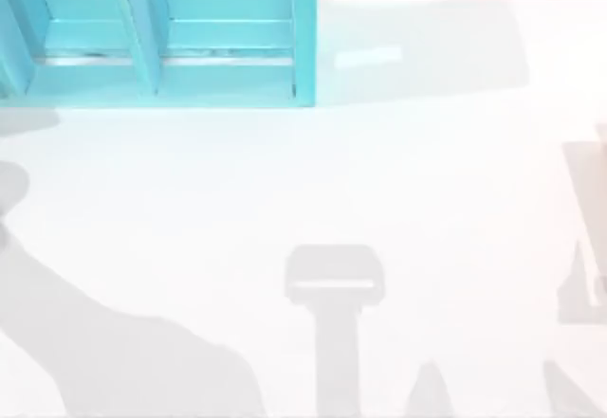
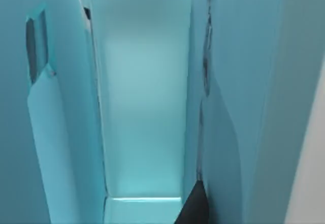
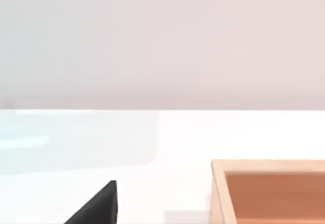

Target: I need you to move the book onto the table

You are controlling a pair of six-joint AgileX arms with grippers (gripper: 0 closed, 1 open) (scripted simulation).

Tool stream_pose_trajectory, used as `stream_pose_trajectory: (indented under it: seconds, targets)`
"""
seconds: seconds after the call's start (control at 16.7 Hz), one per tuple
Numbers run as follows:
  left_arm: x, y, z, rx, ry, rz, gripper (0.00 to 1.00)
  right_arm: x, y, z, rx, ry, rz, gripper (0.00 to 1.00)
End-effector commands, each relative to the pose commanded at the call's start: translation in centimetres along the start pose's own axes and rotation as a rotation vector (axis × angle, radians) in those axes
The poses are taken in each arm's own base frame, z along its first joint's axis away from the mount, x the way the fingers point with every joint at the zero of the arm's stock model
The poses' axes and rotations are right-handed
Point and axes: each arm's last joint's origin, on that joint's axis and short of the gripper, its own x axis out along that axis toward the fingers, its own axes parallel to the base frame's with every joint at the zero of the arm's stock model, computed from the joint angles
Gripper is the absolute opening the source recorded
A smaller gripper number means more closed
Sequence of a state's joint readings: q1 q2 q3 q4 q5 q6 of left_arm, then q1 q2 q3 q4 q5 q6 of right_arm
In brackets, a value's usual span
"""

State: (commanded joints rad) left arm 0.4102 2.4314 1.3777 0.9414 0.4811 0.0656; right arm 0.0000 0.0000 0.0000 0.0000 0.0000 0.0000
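Teal shelf unit (image 1: 228,34) sits at the far left corner of the surface, running along the far edge to roughly mid-width. From above it shows upright dividers splitting it into compartments, with a horizontal shelf board across them (a pale strip runs under that board). Its right end panel stands close to the middle of the far edge. Left wrist view looks straight into one tall narrow compartment (image 2: 142,97) with smooth teal walls on both sides and a lit back panel. A shallow wooden box (image 3: 269,191), light rim and orange-brown inside, rests on the surface in the right wrist view, open side up.
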Motion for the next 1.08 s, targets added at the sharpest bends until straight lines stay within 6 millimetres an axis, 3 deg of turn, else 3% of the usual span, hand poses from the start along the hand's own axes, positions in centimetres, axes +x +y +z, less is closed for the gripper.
stream_pose_trajectory:
  seconds: [0.12,0.72,0.9,1.08]
  targets:
    - [0.0,0.0,0.0,0.0,0.0,0.0,0.0,0.0,0.0,0.0,0.0,0.0,0.0,1.0]
    - [-0.2,0.1,0.4,0.002,0.001,-0.003,0.0,0.0,0.0,0.0,0.0,0.0,0.0,1.0]
    - [-2.0,0.9,3.0,0.007,0.003,-0.004,0.0,0.0,0.0,0.0,0.0,0.0,0.0,1.0]
    - [-5.8,2.6,8.2,0.024,-0.021,0.021,0.0,0.0,0.0,0.0,0.0,0.0,0.0,1.0]
